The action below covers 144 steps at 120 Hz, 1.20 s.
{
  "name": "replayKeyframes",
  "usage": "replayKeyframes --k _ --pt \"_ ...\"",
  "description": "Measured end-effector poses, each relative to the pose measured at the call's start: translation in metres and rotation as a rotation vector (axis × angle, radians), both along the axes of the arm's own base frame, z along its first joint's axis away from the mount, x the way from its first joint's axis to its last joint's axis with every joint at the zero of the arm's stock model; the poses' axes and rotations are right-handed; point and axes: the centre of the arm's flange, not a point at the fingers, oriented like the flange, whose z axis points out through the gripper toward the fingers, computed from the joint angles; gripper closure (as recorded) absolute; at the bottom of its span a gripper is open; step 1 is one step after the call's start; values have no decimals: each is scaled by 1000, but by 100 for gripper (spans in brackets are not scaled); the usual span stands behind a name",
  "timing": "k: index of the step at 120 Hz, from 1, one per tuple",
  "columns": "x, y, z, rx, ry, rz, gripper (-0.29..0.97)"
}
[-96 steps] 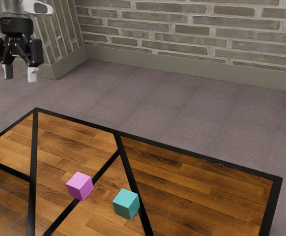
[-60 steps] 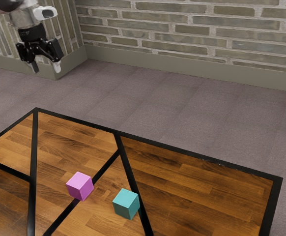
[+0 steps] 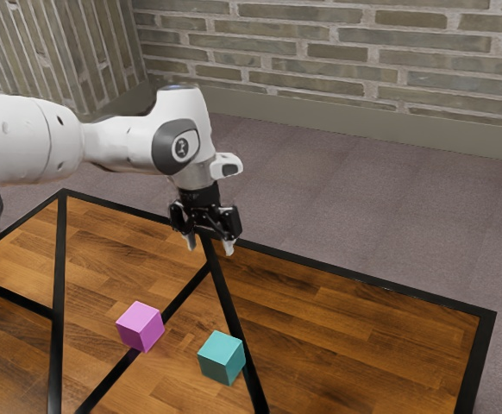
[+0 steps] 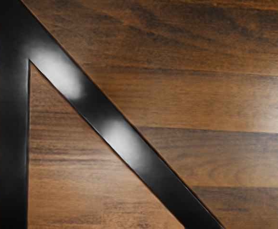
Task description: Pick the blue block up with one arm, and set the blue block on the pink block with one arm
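The jaws hung open and empty left of mid-frame. The blue block (image 3: 222, 357) sat on the bench (image 3: 363, 328) at lower centre, near the pink block (image 3: 140, 326). A good grasp needed them squared to its faces.

Grey-tan brick walls (image 3: 337, 52) meet at corner; mauve carpet floor (image 3: 363, 198); wooden tabletop (image 3: 346, 328) with black strips (image 4: 124, 143).

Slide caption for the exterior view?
Open gripper hovers above the table, with blue block and pink block apart below.
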Motion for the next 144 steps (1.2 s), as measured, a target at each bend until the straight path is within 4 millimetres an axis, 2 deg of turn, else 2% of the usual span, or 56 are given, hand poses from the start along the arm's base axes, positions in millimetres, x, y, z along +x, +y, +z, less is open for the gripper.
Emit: replayKeyframes --k 8,22,46,61,91,107,131,144 --pt "-14 -18 -26 9 2 -4 3" --pt "-34 -57 -44 18 -17 -19 3" --pt "-79 -86 -69 29 -52 -7 3" --pt "-99 -89 -78 30 -82 19 3" --pt "-140 -100 -78 9 -118 32 4" --pt "-145 -98 -77 22 -130 31 4" --pt "-164 -101 -94 70 -104 -5 5" --pt "-165 -102 -95 92 -112 -25 7"
